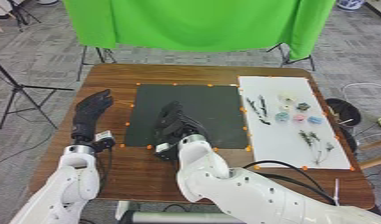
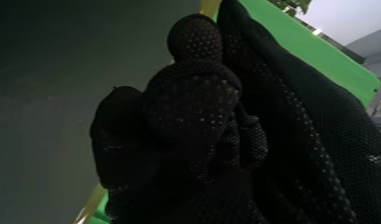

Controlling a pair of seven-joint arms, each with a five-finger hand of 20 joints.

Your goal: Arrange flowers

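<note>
Across the brown tabletop (image 1: 115,80), can see a white sheet (image 1: 268,145) at right, beside a dark mat (image 1: 213,100). Over the mat, can spot the right robot hand (image 1: 176,122), but cannot tell how far open or whether holding anything; left of the mat, the left robot hand (image 1: 90,111), relaxed open, empty. On the sheet, pale, pink and blue flowers (image 1: 299,118) near green stems (image 1: 309,140).

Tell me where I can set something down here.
The black rectangular mat is bare beyond and right of the black-gloved right hand, up to the flat white board. The board's far end is free too. Its middle is crowded with pastel blossoms, dark sprigs and green stems.
</note>
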